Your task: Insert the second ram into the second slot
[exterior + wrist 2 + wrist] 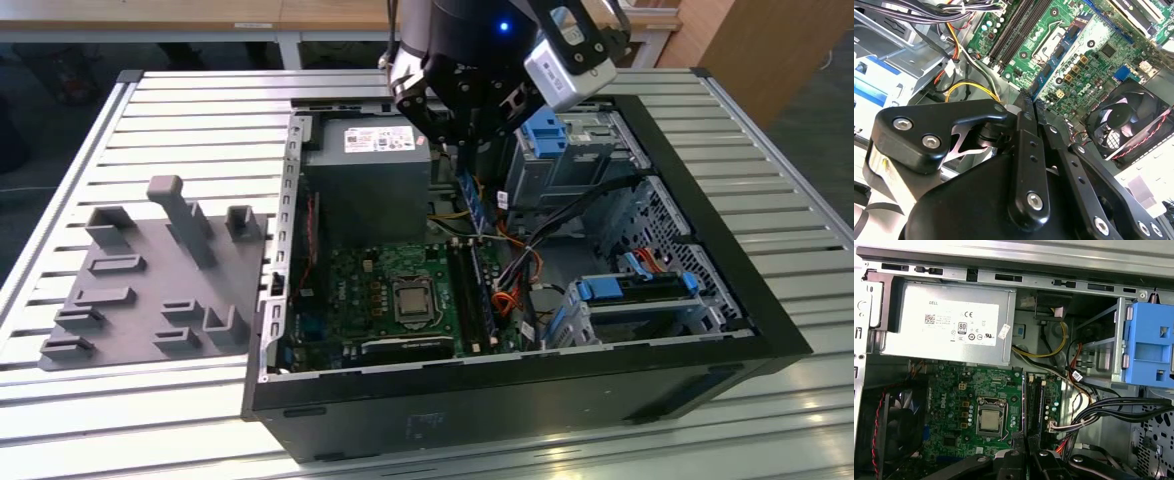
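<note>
The second ram (469, 200) is gripped upright between the closed fingers of the gripper (462, 160), above the open computer case (534, 385) that is set on the slatted counter (200, 110). The stick is seen clear of the motherboard (387, 290), over the end of the memory slots (474, 285) nearest the power supply (367, 170). In the second wrist view the fingers (1029, 150) are pressed together on the thin board. A grey fixture block (147, 290) is placed near the counter's edge at the exterior view's left.
</note>
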`<state>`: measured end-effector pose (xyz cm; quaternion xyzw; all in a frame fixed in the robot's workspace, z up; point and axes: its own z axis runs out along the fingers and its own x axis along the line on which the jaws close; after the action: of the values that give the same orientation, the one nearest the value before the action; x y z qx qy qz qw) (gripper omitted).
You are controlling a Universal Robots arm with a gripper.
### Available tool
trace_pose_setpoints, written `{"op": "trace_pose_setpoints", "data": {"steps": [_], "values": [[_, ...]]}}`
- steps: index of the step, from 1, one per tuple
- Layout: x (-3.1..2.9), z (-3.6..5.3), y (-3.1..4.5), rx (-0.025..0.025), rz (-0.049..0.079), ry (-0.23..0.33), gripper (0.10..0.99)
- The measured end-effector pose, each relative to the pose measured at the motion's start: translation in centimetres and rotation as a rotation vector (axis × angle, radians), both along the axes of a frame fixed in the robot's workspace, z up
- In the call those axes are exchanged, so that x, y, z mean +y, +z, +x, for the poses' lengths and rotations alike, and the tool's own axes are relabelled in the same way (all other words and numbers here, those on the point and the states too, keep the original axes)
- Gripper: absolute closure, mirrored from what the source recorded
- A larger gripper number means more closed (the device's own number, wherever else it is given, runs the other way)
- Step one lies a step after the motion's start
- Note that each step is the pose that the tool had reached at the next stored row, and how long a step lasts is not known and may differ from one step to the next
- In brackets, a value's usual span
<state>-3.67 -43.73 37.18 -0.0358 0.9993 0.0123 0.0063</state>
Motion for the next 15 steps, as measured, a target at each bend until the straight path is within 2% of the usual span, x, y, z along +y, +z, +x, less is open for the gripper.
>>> {"op": "trace_pose_setpoints", "data": {"steps": [2, 4, 15], "values": [[0.0, 0.0, -0.04, 0.0, 0.0, 0.0, 0.949], [0.0, 0.0, -0.85, 0.0001, 0.0, -0.013, 0.949], [0.0, 0.0, -1.08, 0.0001, 0.0, -0.014, 0.949]]}}
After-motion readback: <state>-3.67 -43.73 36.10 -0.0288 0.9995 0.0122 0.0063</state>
